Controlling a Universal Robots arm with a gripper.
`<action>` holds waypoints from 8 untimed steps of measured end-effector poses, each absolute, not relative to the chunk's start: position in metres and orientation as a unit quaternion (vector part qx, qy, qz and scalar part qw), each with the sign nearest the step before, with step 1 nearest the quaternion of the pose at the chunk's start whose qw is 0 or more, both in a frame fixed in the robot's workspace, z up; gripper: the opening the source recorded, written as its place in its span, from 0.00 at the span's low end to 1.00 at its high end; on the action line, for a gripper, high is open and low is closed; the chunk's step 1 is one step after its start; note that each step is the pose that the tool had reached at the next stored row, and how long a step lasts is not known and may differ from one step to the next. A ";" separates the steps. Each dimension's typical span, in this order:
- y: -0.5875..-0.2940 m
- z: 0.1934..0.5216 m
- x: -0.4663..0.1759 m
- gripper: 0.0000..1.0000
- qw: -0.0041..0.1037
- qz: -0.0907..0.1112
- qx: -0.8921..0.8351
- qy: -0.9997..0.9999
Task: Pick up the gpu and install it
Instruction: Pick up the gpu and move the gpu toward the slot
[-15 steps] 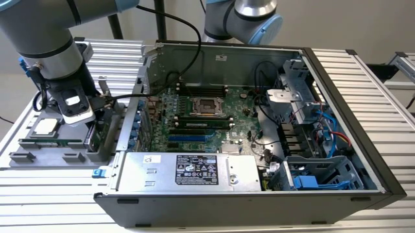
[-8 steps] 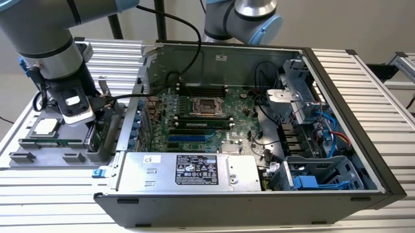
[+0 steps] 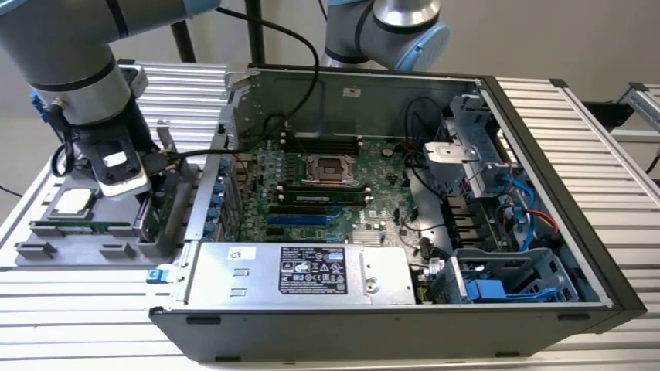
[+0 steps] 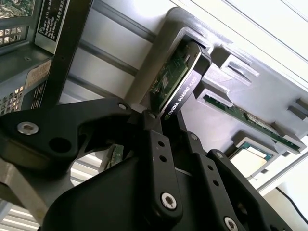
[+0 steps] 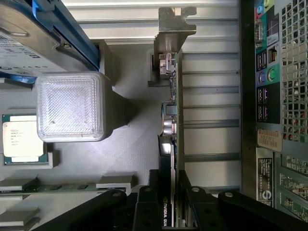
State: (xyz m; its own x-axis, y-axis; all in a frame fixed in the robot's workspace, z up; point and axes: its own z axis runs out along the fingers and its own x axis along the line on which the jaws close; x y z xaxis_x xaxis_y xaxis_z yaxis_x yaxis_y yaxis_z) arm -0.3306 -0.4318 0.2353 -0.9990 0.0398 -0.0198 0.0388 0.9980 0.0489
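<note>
The pickup is in hand: the gripper (image 5: 172, 195) is clamped on the gpu (image 5: 175, 110), which stands on edge in the tray (image 3: 73, 259) at the exterior view's left of the open case (image 3: 361, 332), so freeing it probably calls for a straight pull out of its slot.

In the exterior view the arm (image 3: 98, 116) stands in front of the gpu (image 3: 153, 218), so that just 1 end of the card and its metal bracket show past it. In both wrist views the gripper (image 5: 172, 204) (image 4: 161, 118) covers the card's near end. In the first wrist view the hard drive (image 5: 29, 29) and the processor (image 5: 19, 139) are cut off by the picture's edge.
</note>
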 end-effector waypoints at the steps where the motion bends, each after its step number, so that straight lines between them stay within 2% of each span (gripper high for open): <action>1: -0.432 0.236 -0.331 0.00 0.010 0.024 0.020 0.999; 8: -0.432 0.242 -0.331 0.00 0.010 0.024 0.020 0.999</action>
State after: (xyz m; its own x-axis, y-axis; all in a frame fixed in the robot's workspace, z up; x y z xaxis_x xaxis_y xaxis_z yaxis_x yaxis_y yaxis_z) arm -0.3306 -0.4318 0.2425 -0.9990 0.0398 -0.0197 0.0388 0.9980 0.0489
